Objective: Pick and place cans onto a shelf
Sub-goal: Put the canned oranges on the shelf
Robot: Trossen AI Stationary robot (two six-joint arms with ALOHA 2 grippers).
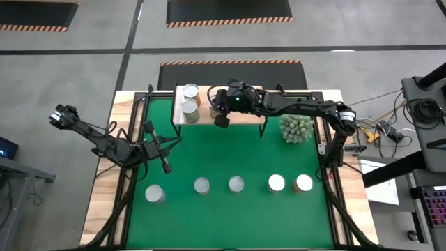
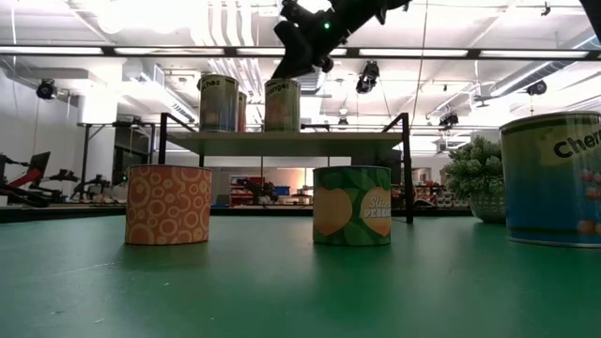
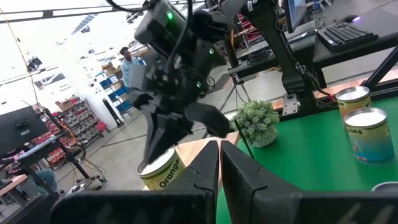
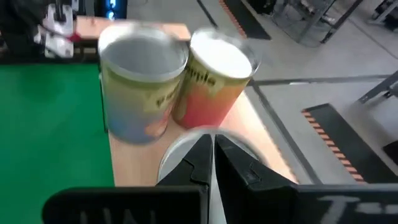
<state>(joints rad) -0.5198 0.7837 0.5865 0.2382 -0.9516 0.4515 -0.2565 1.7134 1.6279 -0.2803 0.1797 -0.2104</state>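
Black fingers of the right tool (image 1: 221, 120) hang over the shelf (image 1: 240, 116), fully closed; a third can (image 4: 205, 152) stands on the light wood right beneath them, apparently just set down. Just beyond it stand two more cans (image 1: 189, 107), touching side by side. The placing step looks unfinished; next the closed fingers must nudge the third can toward the other two, with five cans (image 1: 236, 184) still lined up on the green tabletop (image 1: 230, 150). The left tool (image 1: 166, 166) waits well apart, fingers almost closed, empty.
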